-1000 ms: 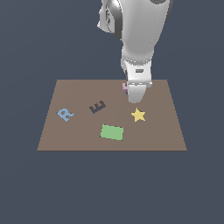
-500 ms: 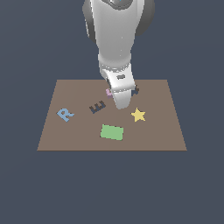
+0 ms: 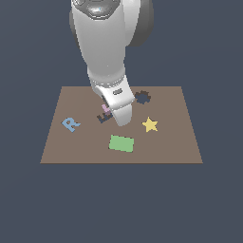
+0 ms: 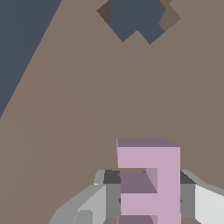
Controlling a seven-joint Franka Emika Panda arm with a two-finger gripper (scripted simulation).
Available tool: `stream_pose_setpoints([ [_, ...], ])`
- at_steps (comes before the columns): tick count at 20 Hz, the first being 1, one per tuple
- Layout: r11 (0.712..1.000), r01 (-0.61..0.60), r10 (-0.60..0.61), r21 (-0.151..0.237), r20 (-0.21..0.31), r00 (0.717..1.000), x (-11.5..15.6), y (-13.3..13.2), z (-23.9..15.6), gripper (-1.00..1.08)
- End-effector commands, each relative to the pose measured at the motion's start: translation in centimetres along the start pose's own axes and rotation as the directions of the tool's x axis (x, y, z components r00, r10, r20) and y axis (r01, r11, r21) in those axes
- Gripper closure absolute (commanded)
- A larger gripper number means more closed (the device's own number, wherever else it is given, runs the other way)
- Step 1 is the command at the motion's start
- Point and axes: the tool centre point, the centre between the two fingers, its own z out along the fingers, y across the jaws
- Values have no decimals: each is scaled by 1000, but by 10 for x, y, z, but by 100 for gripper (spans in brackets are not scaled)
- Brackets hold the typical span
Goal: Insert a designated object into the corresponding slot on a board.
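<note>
- We hold the small pale pink-lilac E-shaped block (image 4: 148, 181) in our gripper (image 4: 148, 192), with the two grey fingers (image 4: 112, 194) closed against its opposite sides; the wrist view shows both pads touching the block.
- In the exterior view the lilac block (image 3: 106, 108) shows only as a small patch beside the white wrist housing, above the middle of the flat brown rectangular board (image 3: 166, 142), somewhat toward the board's far edge.
- The dark grey E-shaped slot (image 3: 103, 117) lies just beside that patch, on the side toward the board's near edge and slightly toward its edge on the exterior view's left. The arm hides part of the slot.
- The move ahead turns on this offset: as we judge it, the block needs a short shift toward the near edge before it goes down.
- In the wrist view the block's spine runs across the line between the fingers, and its prongs point toward one finger. That spine is its long axis.
- The slot's orientation is hard to read from here, so we cannot tell whether the block's prongs already match it; a small twist may be needed.
- The dark cog-shaped recess (image 3: 142, 98) sits toward the far edge, the yellow star (image 3: 150, 125) toward the edge on the exterior view's right, the flat blue R (image 3: 71, 124) toward the edge on the exterior view's left, and a green rectangle (image 3: 121, 143) toward the near edge.
</note>
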Motion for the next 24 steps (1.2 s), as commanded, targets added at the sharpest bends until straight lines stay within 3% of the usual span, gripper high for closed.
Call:
stream_pose_setpoints([
  [1, 999, 38, -38, 0, 0, 999, -9, 3, 0, 108],
  [10, 994, 112, -112, 0, 0, 994, -28, 11, -1, 108],
  [23, 993, 118, -118, 0, 0, 993, -29, 12, 9, 108],
  [24, 993, 118, -118, 0, 0, 993, -29, 12, 9, -92],
])
